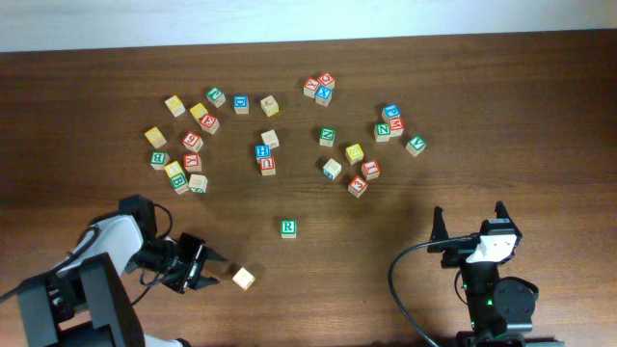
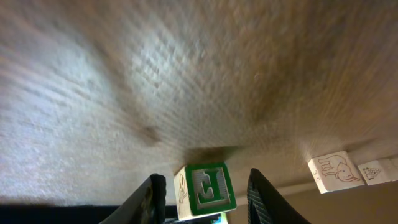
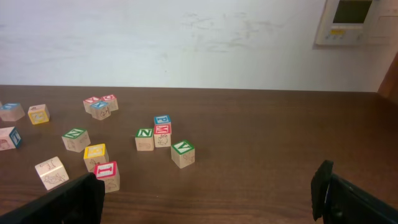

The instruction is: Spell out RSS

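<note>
**Figure.** Overhead and wrist views of the letter-cube task, with the word RSS under way.

- **R cube.** The R cube (image 1: 288,228) has a white face, a green border and a green R that reads upright from the near side. It sits alone on the bare table (image 1: 386,289), near the middle and well apart from the far scatter of cubes (image 1: 269,138). Standing on its own like this, it probably marks the start of the word, with room to its right for two more letters.
- **Left gripper.** The left gripper (image 1: 214,268) lies low at the near left, jaws parted and holding nothing. A pale cube (image 1: 244,279) rests just beyond its tips, to the left of the R cube and nearer.
- **Pale cube.** In the left wrist view this cube stands between the fingers (image 2: 153,198) with a gap on each side. It shows a green-bordered face whose letter resembles an E. Its top face cannot be read from above, so whether it belongs to the word cannot be told.
- **Right gripper.** The right gripper (image 1: 469,218) waits at the near right, spread wide and empty, probably to keep the working area clear.
- **Yellow-faced cubes.** Yellow-faced cubes (image 1: 355,152) lie in the far scatter. Their letters are too small to read, so the two S cubes cannot be singled out.
</note>
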You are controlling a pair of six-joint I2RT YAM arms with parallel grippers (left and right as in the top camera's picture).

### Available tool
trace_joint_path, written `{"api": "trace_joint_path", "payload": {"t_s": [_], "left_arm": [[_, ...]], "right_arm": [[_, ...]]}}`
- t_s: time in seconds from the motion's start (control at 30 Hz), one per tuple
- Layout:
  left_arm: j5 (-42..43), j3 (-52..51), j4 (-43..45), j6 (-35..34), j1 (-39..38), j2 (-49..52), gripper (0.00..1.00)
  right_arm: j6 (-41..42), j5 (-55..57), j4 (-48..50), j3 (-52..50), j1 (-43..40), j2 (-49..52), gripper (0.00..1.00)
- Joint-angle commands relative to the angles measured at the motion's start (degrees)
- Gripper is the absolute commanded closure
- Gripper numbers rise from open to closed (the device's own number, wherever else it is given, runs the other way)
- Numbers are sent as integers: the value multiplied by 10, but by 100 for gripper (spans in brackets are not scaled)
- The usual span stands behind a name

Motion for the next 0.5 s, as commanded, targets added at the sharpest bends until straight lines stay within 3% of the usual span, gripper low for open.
{"api": "trace_joint_path", "payload": {"t_s": [0.0,0.23,0.37,0.47], "left_arm": [[-34,42,-19,65,7,5,61],[-68,151,-116,157,7,-57,56],[-130,160,-161,154,-7,-175,55],[-218,155,-207,96,-67,-260,55]], "right_arm": [[-2,7,-2,-5,3,-4,2],[-2,7,-2,-5,3,-4,2],[-2,7,-2,-5,3,-4,2],[-2,7,-2,-5,3,-4,2]]}}
